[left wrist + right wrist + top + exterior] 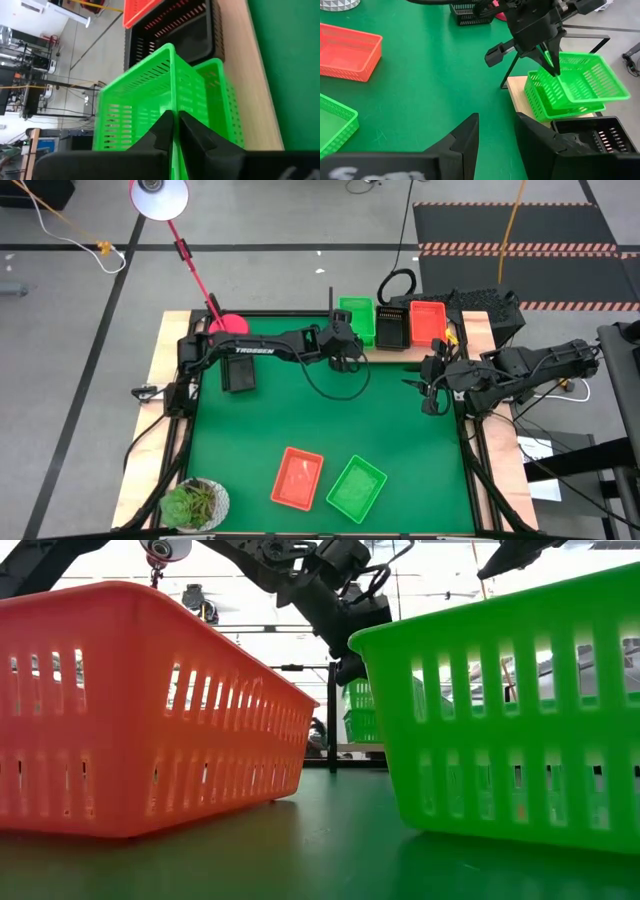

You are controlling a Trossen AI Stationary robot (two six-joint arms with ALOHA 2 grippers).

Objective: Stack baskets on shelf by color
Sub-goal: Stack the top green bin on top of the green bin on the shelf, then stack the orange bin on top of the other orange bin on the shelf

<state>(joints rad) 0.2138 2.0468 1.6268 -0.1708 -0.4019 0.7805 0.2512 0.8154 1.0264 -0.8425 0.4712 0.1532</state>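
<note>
My left gripper (347, 352) reaches to the shelf (398, 353) at the table's far edge and is shut on the upper green basket (582, 75). That basket sits tilted in a lower green basket (545, 102) on the shelf's left end. A black basket (391, 327) and an orange-red basket (428, 322) stand beside them on the shelf. On the mat lie an orange-red basket (298, 478), a green basket (357, 487) and a black basket (238, 373). My right gripper (496, 135) hangs open over the mat's right side, touching nothing. My left gripper pinches the upper green basket by one side wall (173, 107), one finger inside the basket and one outside. The fingers (551, 62) come from above, slanting down. The basket is tilted, its lower part resting in the green basket beneath it.
A potted plant (195, 503) stands at the near left corner, a round red lamp base (228, 325) at the far left. A thin black stand (512, 67) rises beside the shelf's left end. The low view is filled by the two near baskets (150, 710).
</note>
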